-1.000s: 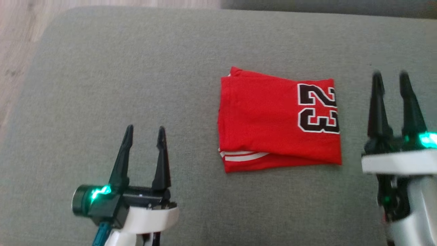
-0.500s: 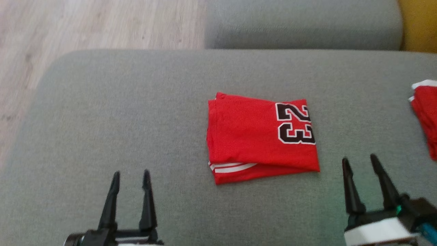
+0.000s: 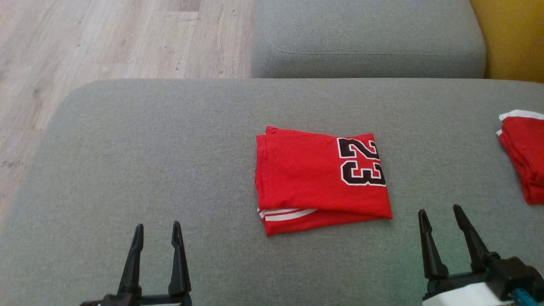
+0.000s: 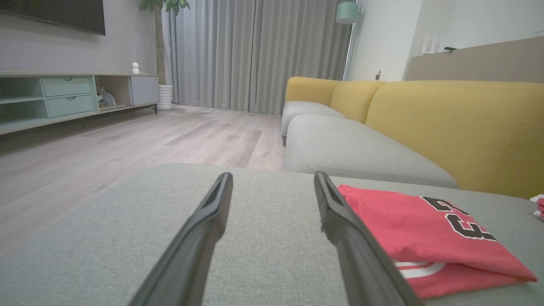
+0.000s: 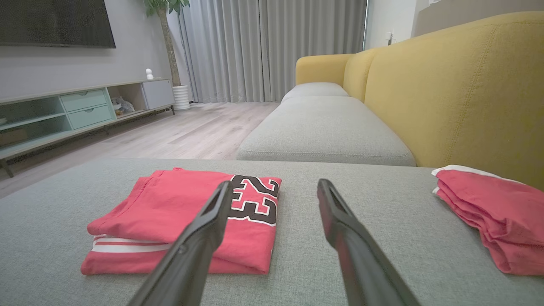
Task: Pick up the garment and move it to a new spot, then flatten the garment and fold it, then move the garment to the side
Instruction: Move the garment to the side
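A red garment (image 3: 316,180) with a black "23" lies folded into a flat rectangle in the middle of the grey cushion (image 3: 148,161). It also lies to the right of my fingers in the left wrist view (image 4: 425,229) and to the left in the right wrist view (image 5: 191,221). My left gripper (image 3: 156,229) stands open at the lower left, well clear of the cloth, with nothing between its fingers. At the lower right my right gripper (image 3: 440,212) is open too, just off the garment's near right corner, not touching it.
A second folded red garment (image 3: 525,157) lies at the cushion's right edge. A yellow sofa back (image 5: 467,85) rises on the right. Another grey seat cushion (image 3: 365,38) lies beyond, with wooden floor (image 3: 85,42) to the left.
The head camera has tilted up, so the garment sits lower and smaller in view and the second garment has come in. Both grippers have drawn back toward the near edge, still open.
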You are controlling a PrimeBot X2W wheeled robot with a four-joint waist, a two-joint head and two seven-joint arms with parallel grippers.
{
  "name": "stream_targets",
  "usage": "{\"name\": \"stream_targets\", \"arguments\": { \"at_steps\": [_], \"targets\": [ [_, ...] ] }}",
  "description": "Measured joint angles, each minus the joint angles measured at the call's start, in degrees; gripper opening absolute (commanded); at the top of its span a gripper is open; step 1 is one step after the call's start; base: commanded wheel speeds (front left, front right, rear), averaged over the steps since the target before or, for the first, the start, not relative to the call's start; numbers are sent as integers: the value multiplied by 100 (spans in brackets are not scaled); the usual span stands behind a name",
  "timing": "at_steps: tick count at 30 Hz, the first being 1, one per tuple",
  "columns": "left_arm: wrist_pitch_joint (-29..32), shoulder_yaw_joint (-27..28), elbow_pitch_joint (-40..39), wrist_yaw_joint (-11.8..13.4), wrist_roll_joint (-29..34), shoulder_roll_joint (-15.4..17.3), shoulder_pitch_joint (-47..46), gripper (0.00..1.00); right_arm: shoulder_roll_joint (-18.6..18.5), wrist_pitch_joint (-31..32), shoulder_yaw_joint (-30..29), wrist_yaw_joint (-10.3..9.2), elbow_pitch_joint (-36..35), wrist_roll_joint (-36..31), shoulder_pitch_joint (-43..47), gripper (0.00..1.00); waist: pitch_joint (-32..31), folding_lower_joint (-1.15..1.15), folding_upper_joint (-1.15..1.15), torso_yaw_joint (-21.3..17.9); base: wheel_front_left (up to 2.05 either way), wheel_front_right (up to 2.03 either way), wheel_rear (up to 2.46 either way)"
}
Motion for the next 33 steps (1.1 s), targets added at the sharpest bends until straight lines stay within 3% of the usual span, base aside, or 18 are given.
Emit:
{"name": "stream_targets", "arguments": {
  "at_steps": [25, 33],
  "targets": [
    [0, -54, 20, -4, 112, 1, -2, 100, 4, 0, -75, 0, 12, -141, 26, 100, 79, 0, 0, 109, 0, 0, 0],
    [0, -147, 25, -26, 175, 1, -33, 100, 22, 0, -167, 0, 350, -113, 36, 100, 271, 0, 0, 205, 0, 0, 0]
  ]
}}
